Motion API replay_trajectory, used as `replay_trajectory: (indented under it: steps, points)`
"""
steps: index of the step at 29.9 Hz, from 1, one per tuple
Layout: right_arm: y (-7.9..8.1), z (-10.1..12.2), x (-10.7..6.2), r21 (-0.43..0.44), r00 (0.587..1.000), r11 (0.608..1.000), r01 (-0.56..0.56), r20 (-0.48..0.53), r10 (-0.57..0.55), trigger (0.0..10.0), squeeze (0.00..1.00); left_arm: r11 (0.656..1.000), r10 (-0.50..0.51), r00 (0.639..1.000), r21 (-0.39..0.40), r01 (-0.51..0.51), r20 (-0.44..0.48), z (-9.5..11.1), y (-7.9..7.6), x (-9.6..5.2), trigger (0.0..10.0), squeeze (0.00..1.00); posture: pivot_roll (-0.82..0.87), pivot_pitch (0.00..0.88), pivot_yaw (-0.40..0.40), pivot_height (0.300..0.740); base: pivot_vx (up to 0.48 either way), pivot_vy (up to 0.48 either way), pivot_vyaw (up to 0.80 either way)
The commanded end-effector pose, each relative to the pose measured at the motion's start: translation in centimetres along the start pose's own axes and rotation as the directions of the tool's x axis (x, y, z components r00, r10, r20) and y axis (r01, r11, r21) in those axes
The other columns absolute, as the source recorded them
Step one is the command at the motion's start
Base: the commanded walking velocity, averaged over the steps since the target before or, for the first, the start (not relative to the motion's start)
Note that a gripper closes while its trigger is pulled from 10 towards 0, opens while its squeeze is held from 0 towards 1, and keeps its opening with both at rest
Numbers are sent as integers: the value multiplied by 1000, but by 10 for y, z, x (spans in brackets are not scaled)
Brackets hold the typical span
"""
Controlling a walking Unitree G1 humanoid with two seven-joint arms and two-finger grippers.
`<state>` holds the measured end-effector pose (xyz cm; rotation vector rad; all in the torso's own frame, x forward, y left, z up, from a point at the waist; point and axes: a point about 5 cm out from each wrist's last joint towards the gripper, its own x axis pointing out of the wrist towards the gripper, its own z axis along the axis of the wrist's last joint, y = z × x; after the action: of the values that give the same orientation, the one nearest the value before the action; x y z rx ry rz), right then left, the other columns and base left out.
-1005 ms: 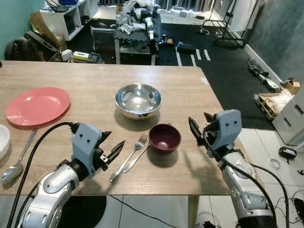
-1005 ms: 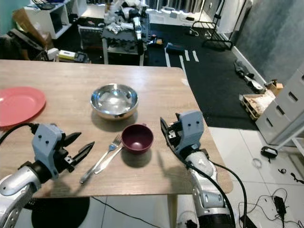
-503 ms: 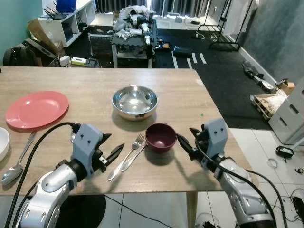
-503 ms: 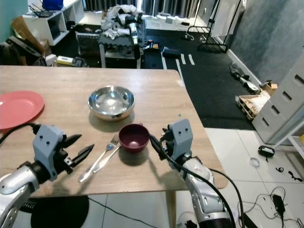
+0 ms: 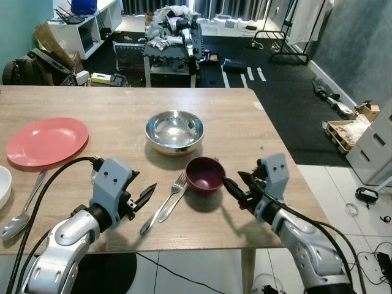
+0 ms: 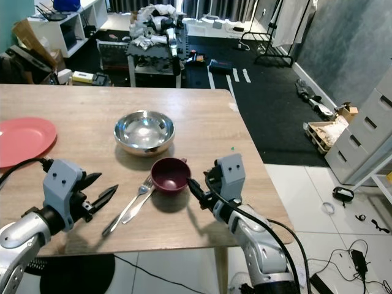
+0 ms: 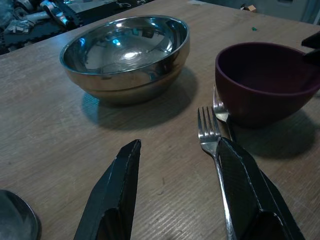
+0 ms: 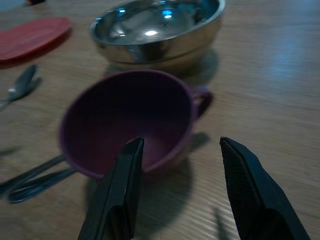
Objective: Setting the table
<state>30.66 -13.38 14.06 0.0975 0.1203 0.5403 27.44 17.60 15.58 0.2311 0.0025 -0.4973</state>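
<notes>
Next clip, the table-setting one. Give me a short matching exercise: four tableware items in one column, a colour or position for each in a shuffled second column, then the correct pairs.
Items:
1. plate
2. steel bowl
3. cup
4. fork

Descriptions:
A. dark maroon, with the open right gripper at its rim
B. salmon pink, far to the robot's left
C. shiny, behind the cup
D. lying in front of the open left gripper

Pairs: 1-B, 2-C, 3-A, 4-D

The table [image 5: 257, 131] is matt, pale wood with a fine grain. On it a polished metal bowl [image 5: 174, 131] mirrors the lights, the fork [image 7: 216, 150] is shiny steel, and the maroon cup [image 8: 130, 120] looks smooth with a dull sheen, well to the right of a glossy pink plate [image 5: 46, 141].
</notes>
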Motion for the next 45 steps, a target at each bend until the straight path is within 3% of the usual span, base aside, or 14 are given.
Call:
replay_trajectory:
  steps: [1,4,10,13,19,26,31,36,41,45]
  points:
    - [10,4,4,33,999,998,-54,4,54,10000,0,1000,2,1000,-2,-2,-20,-5,-1,-1,10000,0,18,3,27,740,0,0,0]
    - [27,12,10,80,995,992,-97,36,95,10000,0,1000,5,1000,-2,-5,-23,-6,-2,-1,10000,0,20,1,25,740,0,0,0]
    - [38,7,18,-42,996,995,-86,-35,84,10000,0,1000,10,1000,-4,-10,-21,-6,-2,0,10000,0,18,0,24,740,0,0,0]
    - [32,-2,24,-126,996,992,8,-83,-19,10000,0,1000,14,1000,-3,-14,-18,-6,-2,1,10000,0,21,0,22,740,0,0,0]
    - [25,4,25,-110,995,990,93,-26,-96,10000,0,1000,18,1000,-3,-18,-17,-6,-2,1,10000,0,23,0,21,740,0,0,0]
    - [3,13,18,-277,982,944,180,2,-187,10000,0,1000,14,1000,-5,-14,-17,-6,-3,2,10000,0,12,0,23,740,0,0,0]
    - [0,6,16,-369,981,914,170,-23,-192,10000,0,1000,12,1000,-7,-12,-15,-6,-4,3,10000,0,12,0,23,740,0,0,0]
    - [12,0,15,-290,991,953,86,-71,-111,10000,0,1000,14,1000,-6,-15,-15,-6,-3,2,10000,0,12,0,23,740,0,0,0]
    - [17,-2,14,-56,994,997,44,-100,-50,10000,0,1000,19,1000,-7,-19,-16,-6,-3,2,10000,0,11,1,22,740,0,0,0]
    - [17,-3,14,-30,994,999,37,-105,-40,10000,0,1000,19,1000,-7,-19,-15,-6,-3,2,10000,0,8,2,22,740,0,0,0]
